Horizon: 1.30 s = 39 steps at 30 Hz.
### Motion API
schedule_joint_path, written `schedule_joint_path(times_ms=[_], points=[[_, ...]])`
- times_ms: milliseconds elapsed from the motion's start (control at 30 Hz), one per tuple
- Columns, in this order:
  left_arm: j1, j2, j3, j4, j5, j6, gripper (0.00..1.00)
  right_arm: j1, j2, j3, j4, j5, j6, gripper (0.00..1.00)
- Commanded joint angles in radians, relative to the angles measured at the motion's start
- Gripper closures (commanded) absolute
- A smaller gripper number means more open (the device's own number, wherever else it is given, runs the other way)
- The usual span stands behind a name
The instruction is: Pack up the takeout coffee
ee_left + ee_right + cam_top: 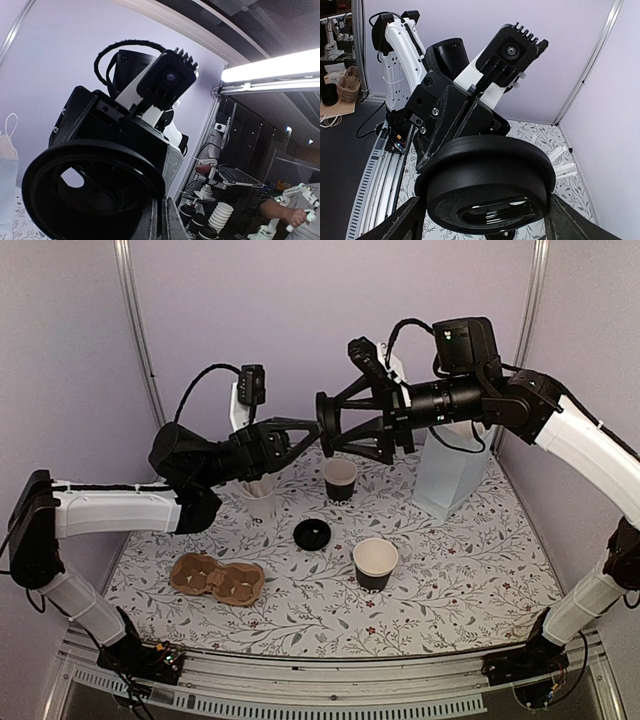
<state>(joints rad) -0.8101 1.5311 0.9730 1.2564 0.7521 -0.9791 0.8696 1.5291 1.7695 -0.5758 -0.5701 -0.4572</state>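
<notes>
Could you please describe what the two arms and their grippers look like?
The left arm and right arm have white shells between black joints. The left gripper and right gripper are black, with open triangular finger frames. Each wrist carries a black camera on a white bracket, fed by a looping black cable. No markings are legible.

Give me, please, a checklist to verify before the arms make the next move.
1. Black lid up in the air between both claws: ok.
2. Left claw shut on the lid rim: ok.
3. Right claw gripping the lid: cannot tell; its fingers are spread around it.
4. Far cup and near cup upright: ok.
5. Cups seated in cardboard carrier: not ok, both stand outside it.
</notes>
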Motion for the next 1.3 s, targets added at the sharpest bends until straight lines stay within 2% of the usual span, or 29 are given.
schedule_joint_path(times_ms=[0, 233, 300, 433, 500, 567, 600, 667, 800, 867, 1000, 1267], points=[[0.019, 0.017, -0.014, 0.049, 0.000, -0.017, 0.99, 0.006, 0.023, 0.036, 0.030, -0.050, 0.050, 0.19], [0.024, 0.017, -0.023, 0.067, 0.000, -0.026, 0.98, 0.007, 0.032, 0.030, 0.033, -0.050, 0.057, 0.30], [0.026, 0.018, -0.025, 0.068, 0.000, -0.026, 0.94, 0.006, 0.035, 0.026, 0.035, -0.042, 0.055, 0.34], [0.041, -0.001, -0.046, 0.026, -0.031, -0.023, 0.64, 0.006, 0.028, -0.002, 0.032, -0.003, 0.042, 0.34], [0.056, -0.033, -0.067, -0.051, -0.056, -0.004, 0.54, 0.006, 0.016, -0.028, 0.021, 0.047, 0.022, 0.35], [0.079, -0.091, -0.098, -0.171, -0.101, 0.053, 0.46, 0.005, 0.002, -0.058, 0.004, 0.097, -0.019, 0.34], [0.084, -0.131, -0.112, -0.251, -0.136, 0.100, 0.37, 0.003, -0.007, -0.073, -0.007, 0.121, -0.036, 0.34], [0.085, -0.208, -0.114, -0.487, -0.230, 0.220, 0.32, -0.002, -0.018, -0.097, -0.046, 0.157, -0.078, 0.35], [0.067, -0.298, -0.063, -0.937, -0.509, 0.407, 0.32, -0.009, -0.033, -0.160, -0.112, 0.189, -0.152, 0.36], [0.065, -0.316, -0.062, -1.051, -0.599, 0.450, 0.33, -0.010, -0.035, -0.185, -0.157, 0.190, -0.191, 0.36], [0.066, -0.343, -0.097, -1.117, -0.650, 0.462, 0.33, -0.010, -0.005, -0.164, -0.303, 0.187, -0.274, 0.37], [0.065, -0.352, -0.137, -1.138, -0.663, 0.473, 0.34, -0.010, 0.177, 0.077, -0.669, 0.261, -0.423, 0.40]])
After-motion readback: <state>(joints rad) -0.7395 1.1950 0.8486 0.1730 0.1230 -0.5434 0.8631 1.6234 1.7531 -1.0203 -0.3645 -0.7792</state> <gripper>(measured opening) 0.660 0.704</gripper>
